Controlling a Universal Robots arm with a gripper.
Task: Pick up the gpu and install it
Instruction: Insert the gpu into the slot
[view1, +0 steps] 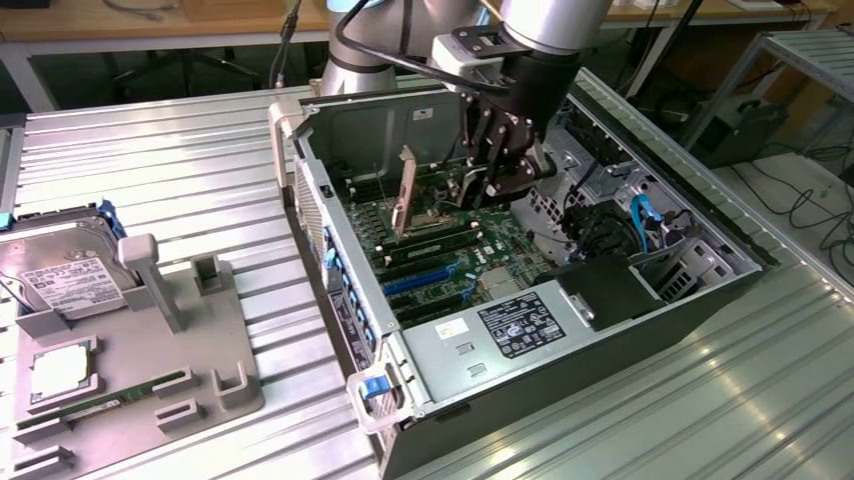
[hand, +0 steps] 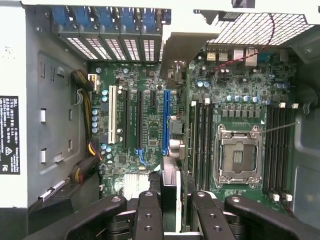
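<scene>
And here's the end effector (view1: 501, 172) down inside the open black-and-grey computer case (view1: 447, 345), clenched on the thin black gpu card with the silver bracket (hand: 170, 184). The card is pinched edge-on between the two black fingers (hand: 148, 210). Its long axis runs straight out ahead of the end effector (hand: 174, 199) toward the case's rear wall, with the silver bracket end (view1: 404, 192) leading.

Directly below the end effector lies the green motherboard (hand: 125, 150), and the long blue expansion slot (hand: 165, 120) runs parallel to the card, just beside its lower edge. So card and slot look lined up lengthwise, by my judgement. Whether the edge is touching the slot, I cannot tell.

Room is tight: dark memory slots (hand: 200, 145) and the silver processor socket (hand: 237, 155) sit on one side of the card, more expansion slots on the other. The rear wall's vented slot covers (hand: 120, 47) are just ahead of the bracket.
</scene>
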